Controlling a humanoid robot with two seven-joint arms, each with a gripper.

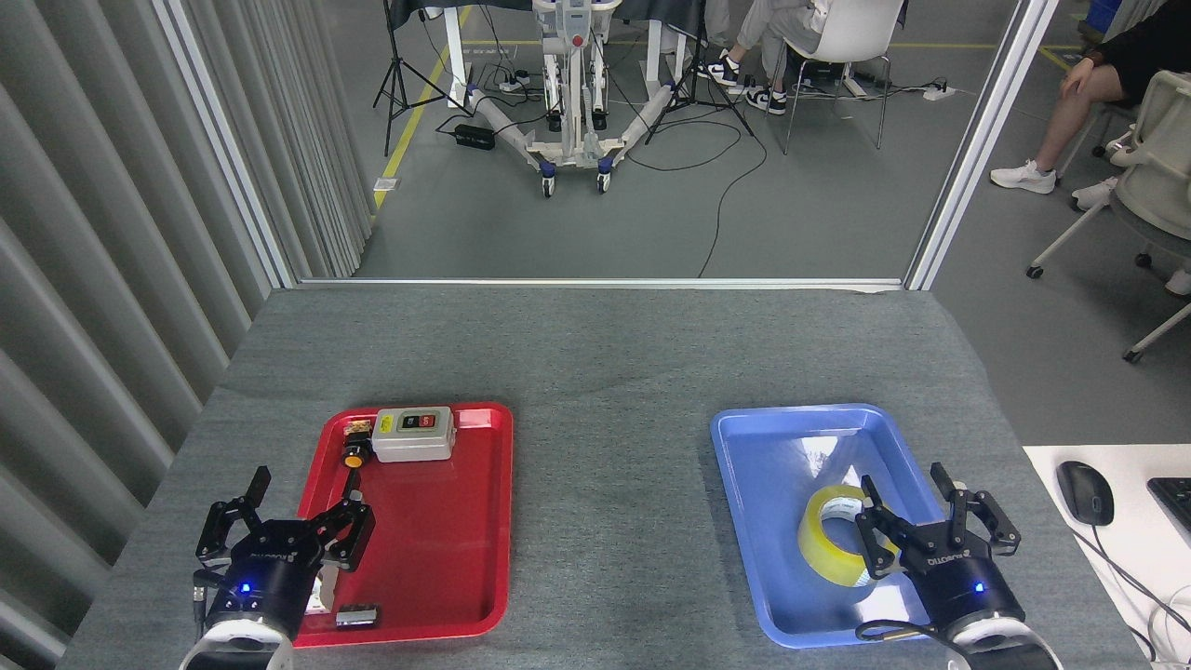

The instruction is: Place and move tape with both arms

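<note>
Two grippers, both spread: your right gripper [916, 498] hangs empty beside the tape [836, 534] lying in the blue tray [744, 484]. Your left gripper [302, 482] holds nothing at the red tray [465, 521].

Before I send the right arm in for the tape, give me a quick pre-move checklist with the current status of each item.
1. Tape in the blue tray, lying flat with its core facing up: ok.
2. Right gripper open, fingers spread: ok.
3. Right gripper lined up on the roll: cannot tell; one finger overlaps the roll's right edge in the head view, height unclear.
4. Left gripper open and empty, at the red tray's near left edge: ok.
5. Grey cloth between the two trays bare for a handover or set-down: ok.
6. Red tray has room: ok; the switch box sits at its far end, a small metal part near the front rim.
</note>
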